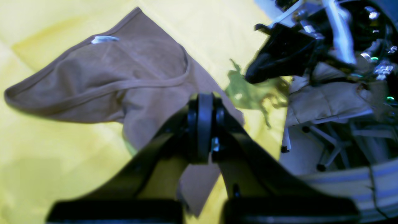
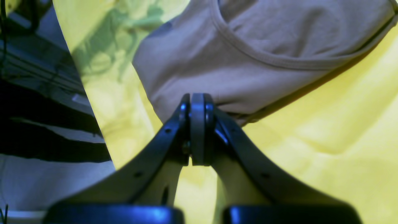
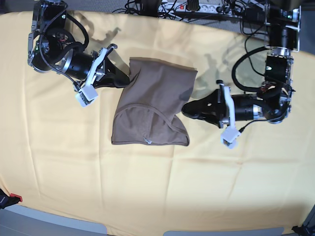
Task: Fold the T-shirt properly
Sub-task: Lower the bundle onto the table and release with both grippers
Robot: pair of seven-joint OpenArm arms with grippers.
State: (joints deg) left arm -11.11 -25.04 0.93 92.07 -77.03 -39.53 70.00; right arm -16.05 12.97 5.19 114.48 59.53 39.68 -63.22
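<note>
The taupe T-shirt (image 3: 152, 98) lies partly folded in the middle of the yellow table cloth (image 3: 147, 187), its collar and pale tag (image 3: 149, 142) toward the front. My left gripper (image 3: 186, 109) is above its right edge. In the left wrist view the fingertips (image 1: 203, 99) are pressed together above the T-shirt (image 1: 124, 77), with nothing between the fingers. My right gripper (image 3: 127, 78) is above the upper left edge. In the right wrist view it (image 2: 197, 99) is shut and empty above the T-shirt (image 2: 233, 62), which lies on the cloth there.
Cables and a power strip (image 3: 192, 7) run along the table's back edge. The other arm's black gripper (image 1: 279, 59) shows across the shirt in the left wrist view. The table's front edge (image 3: 133, 228) is at the bottom.
</note>
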